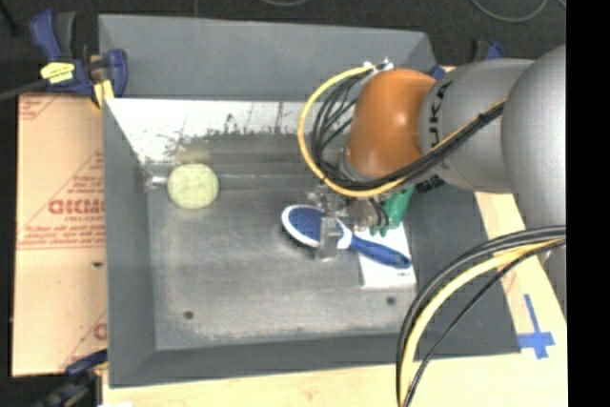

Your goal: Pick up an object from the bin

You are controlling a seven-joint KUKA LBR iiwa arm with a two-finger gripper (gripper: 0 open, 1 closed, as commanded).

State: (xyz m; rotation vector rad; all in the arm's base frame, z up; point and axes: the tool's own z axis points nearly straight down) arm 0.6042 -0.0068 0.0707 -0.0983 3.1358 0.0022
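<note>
- You had the gripper (329,232) low over the right-centre floor of the bin (238,300), directly beneath the wrist's orange cover (386,119)
- Under it lay a blue-and-white brush-shaped thing (303,222), its rounded, white-rimmed head toward the bin's middle and its blue handle running off to the right
- In my judgement it lay flat because it was loose and had settled on its broadest face, which left only a shallow profile to take hold of
- The handle's far end rested on a white card (391,274), itself flat on the floor near the right wall
- A green thing (398,205) sat just behind the gripper, partly hidden by the wrist, and I could not tell its kind
- A pale green ball (193,186) rested well apart to the left, at the foot of the back wall, where I judged a round thing would naturally come to rest
- I could not tell whether your gripper was released or clenched, since the wrist and its cables masked it
- It met, or stood just above, the blue thing where head joins handle; no grasp could be confirmed, and that thing lay on the floor
</note>
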